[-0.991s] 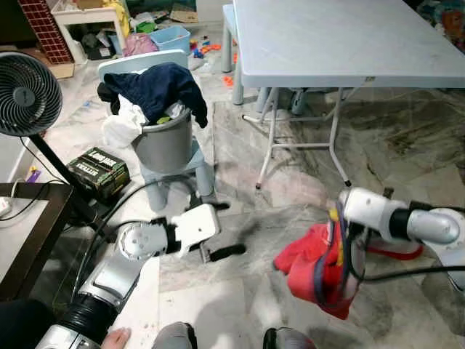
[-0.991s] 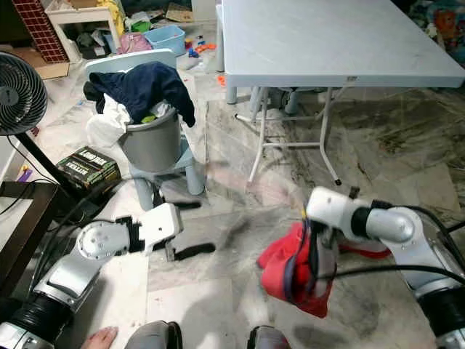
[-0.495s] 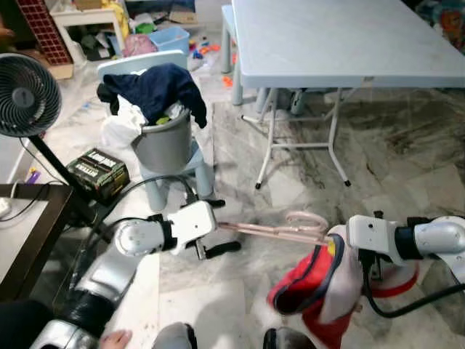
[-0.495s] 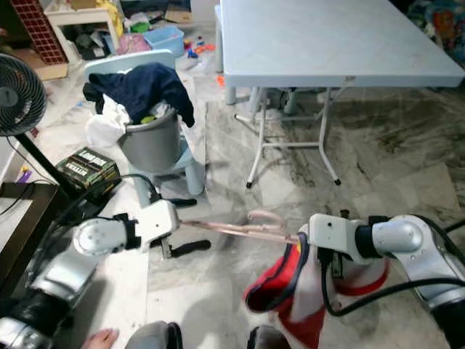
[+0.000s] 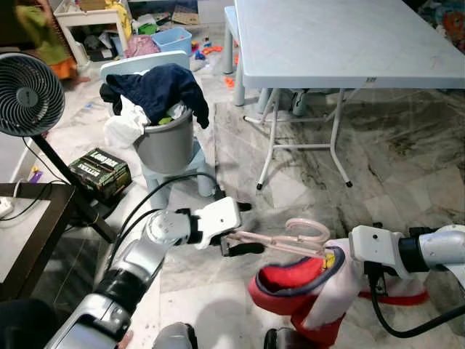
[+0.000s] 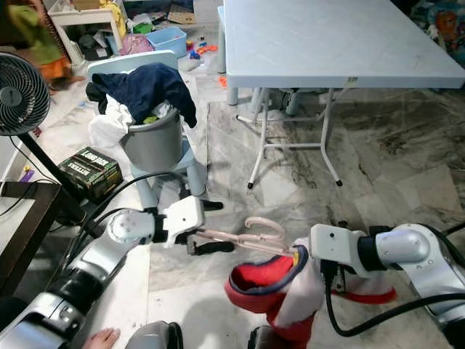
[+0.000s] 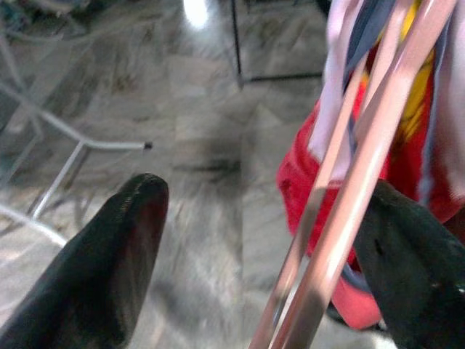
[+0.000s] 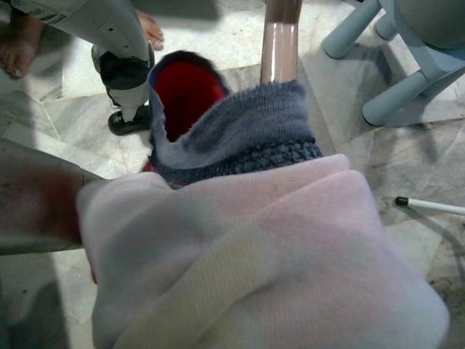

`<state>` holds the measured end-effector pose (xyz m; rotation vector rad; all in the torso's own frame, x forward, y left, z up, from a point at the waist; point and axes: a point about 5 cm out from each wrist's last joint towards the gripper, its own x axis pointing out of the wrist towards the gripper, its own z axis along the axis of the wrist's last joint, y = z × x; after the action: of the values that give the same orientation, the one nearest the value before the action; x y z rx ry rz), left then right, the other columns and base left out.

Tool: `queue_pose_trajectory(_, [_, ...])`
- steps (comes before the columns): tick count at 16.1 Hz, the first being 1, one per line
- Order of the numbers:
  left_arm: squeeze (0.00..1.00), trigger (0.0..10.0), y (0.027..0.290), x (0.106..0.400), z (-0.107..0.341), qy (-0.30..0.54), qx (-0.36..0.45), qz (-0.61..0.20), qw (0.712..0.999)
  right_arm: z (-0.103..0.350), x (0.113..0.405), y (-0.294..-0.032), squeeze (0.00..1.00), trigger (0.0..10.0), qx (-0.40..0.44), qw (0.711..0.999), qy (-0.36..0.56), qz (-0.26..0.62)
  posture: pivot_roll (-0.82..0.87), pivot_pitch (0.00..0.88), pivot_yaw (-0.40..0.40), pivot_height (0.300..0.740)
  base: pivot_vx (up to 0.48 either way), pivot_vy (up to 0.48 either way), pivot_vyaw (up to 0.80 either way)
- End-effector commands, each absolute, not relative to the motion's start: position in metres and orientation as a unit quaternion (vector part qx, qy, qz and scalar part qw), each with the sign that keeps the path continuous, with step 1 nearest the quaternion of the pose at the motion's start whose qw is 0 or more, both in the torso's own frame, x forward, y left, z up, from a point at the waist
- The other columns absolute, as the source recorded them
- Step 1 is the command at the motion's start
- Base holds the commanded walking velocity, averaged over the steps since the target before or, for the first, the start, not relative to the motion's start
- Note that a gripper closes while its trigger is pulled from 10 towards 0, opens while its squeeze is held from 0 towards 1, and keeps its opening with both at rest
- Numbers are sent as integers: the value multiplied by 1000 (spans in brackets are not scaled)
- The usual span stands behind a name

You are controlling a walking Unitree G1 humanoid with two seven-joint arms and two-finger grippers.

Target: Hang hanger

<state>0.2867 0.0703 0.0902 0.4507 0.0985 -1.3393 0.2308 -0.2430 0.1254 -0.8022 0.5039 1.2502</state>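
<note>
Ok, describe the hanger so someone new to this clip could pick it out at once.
Start at the grey folding table, then drop to the marble floor in front of it, between the two silver arms. The hanger is the thin pale pink bar with a curved hook, running from the left end effector into the collar of the red garment on the right arm. Nothing else nearby is pink and rod-like.

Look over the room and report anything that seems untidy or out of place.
Clothes spill over the rim of the grey bin, which stands on a small blue chair. Toys lie scattered on the floor behind. A black-and-green box sits on the floor beside the fan.
</note>
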Motion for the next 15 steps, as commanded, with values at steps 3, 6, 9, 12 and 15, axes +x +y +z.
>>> queue_pose_trajectory(3, [0, 0, 66, 285, 89, 62, 204, -642, 736, 136, 238, -231, 0, 10000, -384, 715, 176, 557, -45, 71, 8, 740, 0, 0, 0])
queue_pose_trajectory(6, [0, 0, 64, 284, 86, 73, 214, -660, 716, 134, 241, -227, 0, 10000, -399, 712, 167, 553, -41, 71, 5, 740, 0, 0, 0])
queue_pose_trajectory(9, [0, 0, 65, 283, 84, 76, 234, -664, 706, 134, 242, -227, 0, 10000, -402, 711, 167, 552, -44, 73, 4, 740, 0, 0, 0])
queue_pose_trajectory(12, [0, 0, 64, 286, 86, 71, 235, -663, 707, 133, 242, -228, 0, 10000, -405, 710, 170, 551, -46, 75, 5, 740, 0, 0, 0])
queue_pose_trajectory(15, [0, 0, 64, 288, 87, 69, 238, -661, 708, 131, 242, -226, 0, 10000, -404, 709, 169, 553, -46, 75, 5, 740, 0, 0, 0])
